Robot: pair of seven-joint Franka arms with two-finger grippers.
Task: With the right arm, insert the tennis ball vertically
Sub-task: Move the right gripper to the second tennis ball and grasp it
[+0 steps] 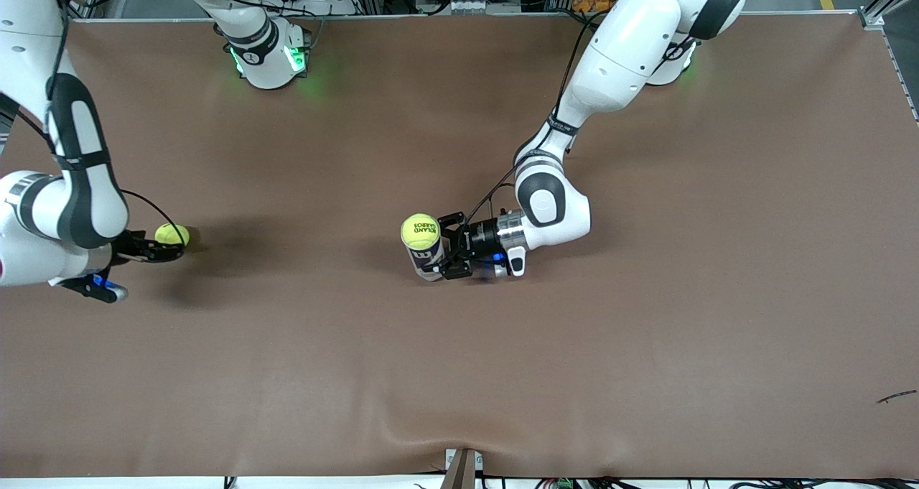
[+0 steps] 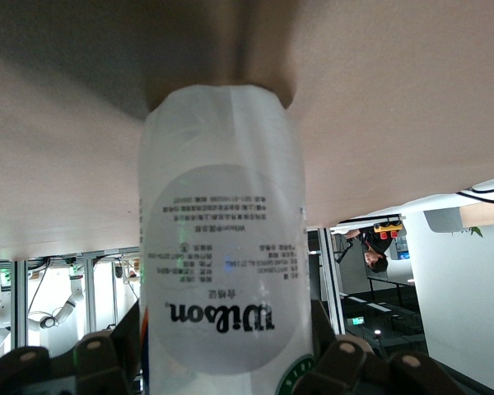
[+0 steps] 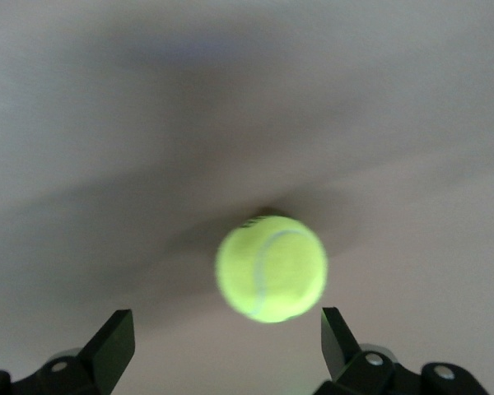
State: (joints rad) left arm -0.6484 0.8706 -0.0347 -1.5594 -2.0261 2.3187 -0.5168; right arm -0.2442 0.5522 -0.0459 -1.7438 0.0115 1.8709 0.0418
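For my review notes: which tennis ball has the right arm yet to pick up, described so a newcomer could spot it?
Start at the right arm's end of the brown table. There the right gripper moves open above a loose tennis ball lying on the table. Unlike the other ball, it does not sit atop the upright can that the left gripper holds mid-table.

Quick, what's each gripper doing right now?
Left gripper: closed around the ball can, which stands upright with a tennis ball in its top.
Right gripper: open, above the second tennis ball on the table, not gripping it.
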